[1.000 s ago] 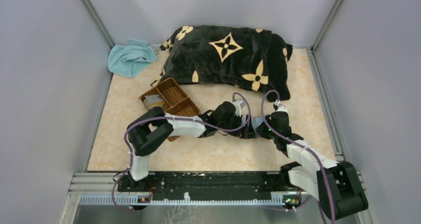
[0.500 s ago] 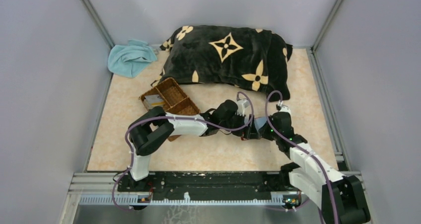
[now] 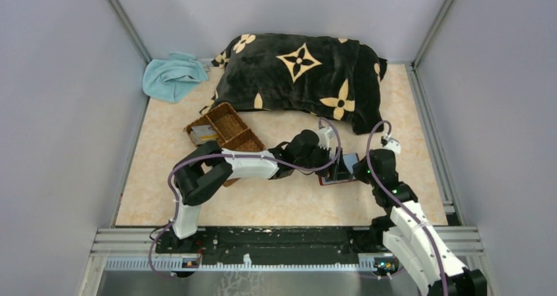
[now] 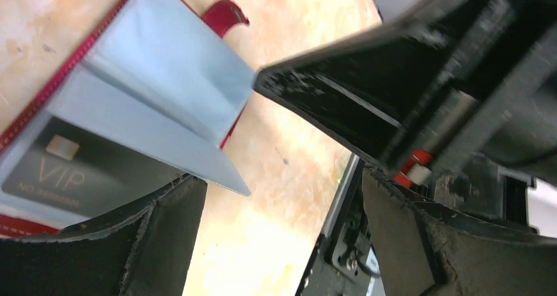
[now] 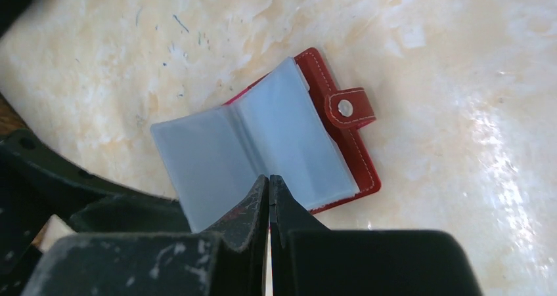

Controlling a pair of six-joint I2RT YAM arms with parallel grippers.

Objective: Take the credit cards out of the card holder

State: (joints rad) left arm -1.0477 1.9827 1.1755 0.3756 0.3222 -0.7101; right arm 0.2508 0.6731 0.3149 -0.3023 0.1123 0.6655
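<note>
None of the cards looks out yet, I judge — the red card holder (image 5: 362,165) lies open just ahead of the right gripper (image 5: 268,181), whose fingers are pressed together at a clear sleeve's (image 5: 282,132) edge. The left gripper (image 4: 279,184) hangs spread just beside it — a VIP card (image 4: 72,171) sits sleeved.

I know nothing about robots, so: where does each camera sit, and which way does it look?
Top external: above and behind, looking down on the table; left arm and right arm show.
Left wrist: on the left arm, low over the card holder; the left jaws, open, show.
Right wrist: on the right arm, facing down at the card holder; the right jaws, shut, show.
All share the card holder.
</note>
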